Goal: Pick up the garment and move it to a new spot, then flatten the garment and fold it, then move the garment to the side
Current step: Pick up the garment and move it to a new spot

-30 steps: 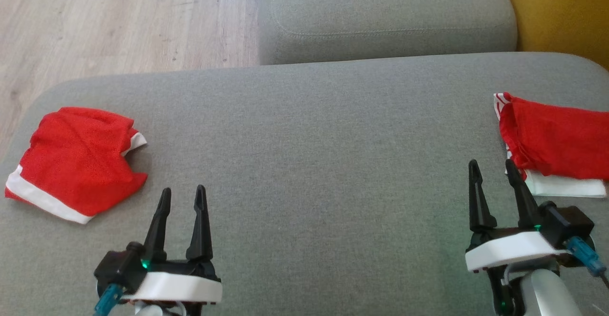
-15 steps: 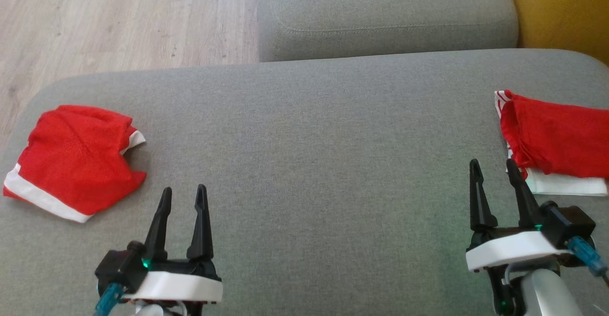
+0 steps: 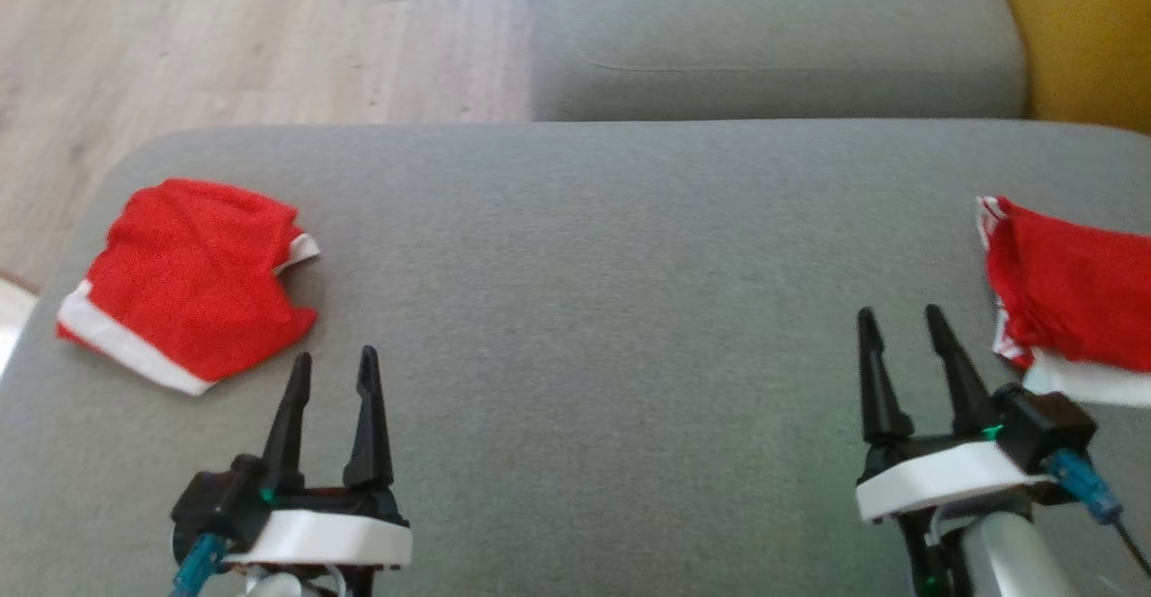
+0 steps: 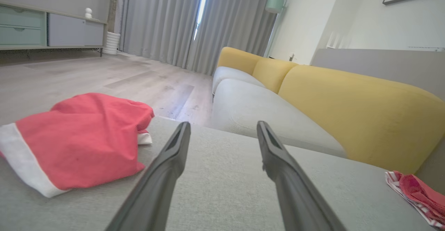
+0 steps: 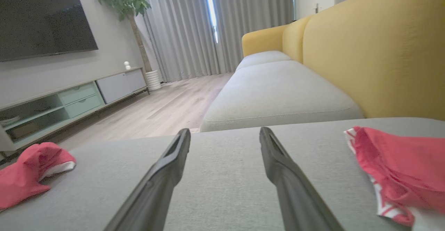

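Both pincers stand wide apart with nothing between their fingers. The left gripper [image 3: 334, 356] hangs low over the grey seat cushion [image 3: 584, 264], and the right gripper [image 3: 900, 312] does the same. A red garment with a white band [image 3: 189, 278] lies crumpled near the cushion's left edge, just ahead and left of the left gripper's tips and apart from them. A second red garment [image 3: 1070, 291], with striped red-and-white trim and a white panel, lies at the cushion's right side and runs out of the head view. The right gripper sits close beside its near corner. Any marking on either cloth is too small to read. Beyond the cushion's far edge is another grey cushion [image 3: 773, 31], with the yellow backrest [image 3: 1088, 31] along the right. Wood floor [image 3: 225, 31] lies past the rounded left corner. The wrist views show grey curtains [image 4: 194, 18], a dark television [image 5: 41, 18] and a low cabinet [image 5: 69, 98]. Between the two garments is a wide stretch of open fabric.
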`<state>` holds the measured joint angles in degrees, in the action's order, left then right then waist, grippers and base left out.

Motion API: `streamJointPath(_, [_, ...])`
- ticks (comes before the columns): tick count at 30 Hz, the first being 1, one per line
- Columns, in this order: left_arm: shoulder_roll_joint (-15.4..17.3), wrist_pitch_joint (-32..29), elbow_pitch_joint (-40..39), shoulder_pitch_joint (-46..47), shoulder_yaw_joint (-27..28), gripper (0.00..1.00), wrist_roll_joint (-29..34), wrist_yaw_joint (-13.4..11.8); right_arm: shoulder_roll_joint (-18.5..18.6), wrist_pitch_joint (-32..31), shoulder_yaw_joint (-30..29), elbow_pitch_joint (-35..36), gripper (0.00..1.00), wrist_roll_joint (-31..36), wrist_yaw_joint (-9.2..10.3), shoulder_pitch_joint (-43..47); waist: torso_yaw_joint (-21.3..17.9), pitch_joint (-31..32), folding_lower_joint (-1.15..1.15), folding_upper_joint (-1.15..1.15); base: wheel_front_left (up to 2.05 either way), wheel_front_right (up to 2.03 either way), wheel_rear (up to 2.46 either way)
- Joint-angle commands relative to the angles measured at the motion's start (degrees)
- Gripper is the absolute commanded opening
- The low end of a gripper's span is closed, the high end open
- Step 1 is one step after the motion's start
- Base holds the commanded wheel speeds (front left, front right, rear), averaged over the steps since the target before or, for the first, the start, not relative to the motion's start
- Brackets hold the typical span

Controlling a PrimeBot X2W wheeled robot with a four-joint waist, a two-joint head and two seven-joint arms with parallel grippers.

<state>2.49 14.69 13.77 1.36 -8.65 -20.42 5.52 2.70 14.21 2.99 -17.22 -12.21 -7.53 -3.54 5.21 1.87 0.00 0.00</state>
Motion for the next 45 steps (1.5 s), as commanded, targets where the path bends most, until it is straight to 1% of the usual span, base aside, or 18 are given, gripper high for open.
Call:
streamJointPath(1, [0.4,0.3,-1.8,2.9,2.6,1.0,0.9,-0.3,0.2,0.8,2.2,1.9,1.0,-0.5,0.04,-0.9,2.0,0.5,0.0,0.0,0.0,0.0,0.0])
streamJointPath(14, [0.4,0.3,-2.6,1.8,8.5,1.0,3.4,-0.9,0.2,0.8,8.3,1.7,1.0,-3.6,0.04,0.6,12.8,2.6,0.0,0.0,0.0,0.0,0.0])
streamJointPath(22, [0.4,0.3,-2.6,0.9,10.7,1.0,4.2,-0.6,0.2,0.8,9.7,1.3,1.0,-4.7,0.04,1.2,16.3,3.4,0.0,0.0,0.0,0.0,0.0])
streamJointPath(28, [0.4,0.3,-2.5,0.9,11.5,1.0,4.4,-0.4,0.2,0.8,9.9,1.4,1.0,-5.0,0.04,1.2,16.4,3.2,0.0,0.0,0.0,0.0,0.0])
streamJointPath(33, [0.9,0.3,-0.8,2.4,12.0,1.0,5.5,-0.1,0.2,0.8,9.6,1.4,1.0,-4.6,0.04,0.9,15.0,2.1,0.0,0.0,0.0,0.0,0.0])
streamJointPath(35, [1.9,0.1,0.8,4.1,11.6,1.0,5.8,0.2,0.2,0.8,9.1,1.6,1.0,-4.3,0.04,0.4,14.2,0.9,0.0,0.0,0.0,0.0,0.0])
streamJointPath(38, [4.1,-2.2,3.4,8.4,10.5,1.0,6.0,0.8,0.2,0.8,8.3,2.1,1.0,-3.3,0.04,-0.6,12.7,-1.7,0.0,0.0,0.0,0.0,0.0])
streamJointPath(45, [10.0,-11.4,11.4,22.4,4.7,1.0,5.8,1.8,0.2,0.8,6.4,3.1,1.0,-0.5,0.04,-3.6,8.2,-8.6,0.0,0.0,0.0,0.0,0.0])
